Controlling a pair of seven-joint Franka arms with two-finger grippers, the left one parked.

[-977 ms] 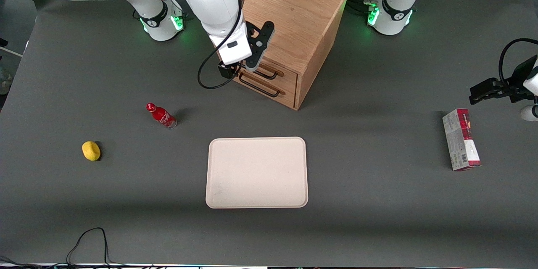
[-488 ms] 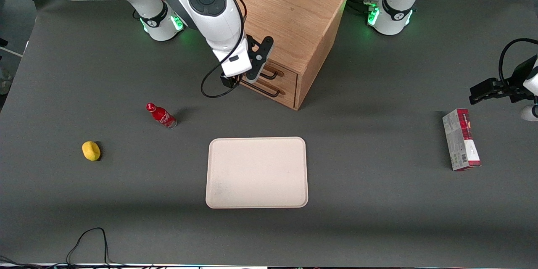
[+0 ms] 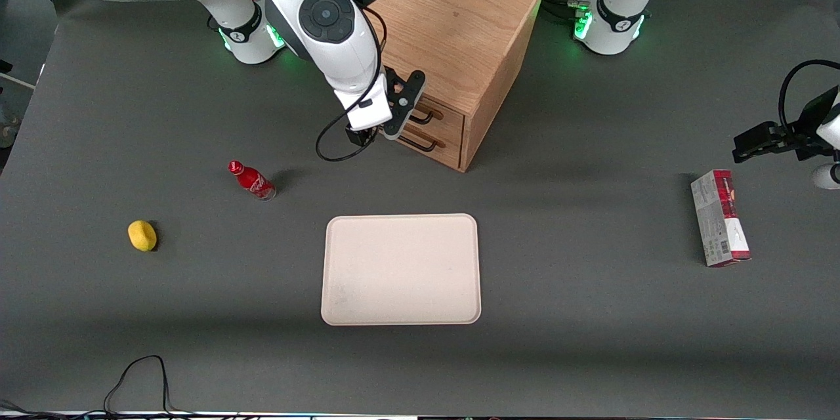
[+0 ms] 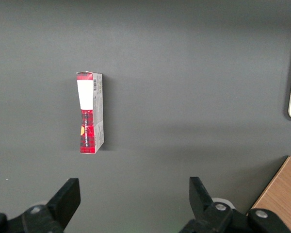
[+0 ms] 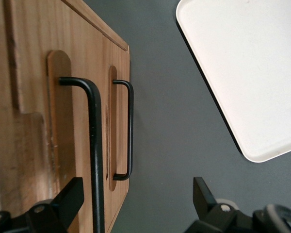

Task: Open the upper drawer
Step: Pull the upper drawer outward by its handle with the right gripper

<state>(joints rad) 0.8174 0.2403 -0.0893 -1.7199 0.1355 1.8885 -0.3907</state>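
So my gripper (image 3: 388,133) hangs spread wide in front of the oak cabinet (image 3: 459,26), gripping nothing. Upper drawer (image 5: 53,121) looks shut; I'd grab its stiff black bar handle (image 5: 94,145) (probably slides easy).

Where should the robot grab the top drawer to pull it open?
By the long black bar handle of the upper drawer, near its middle, coming from in front of the cabinet. The bar stands off the wood, leaving room for a finger. The open end effector hangs right in front, one finger beside the bar.
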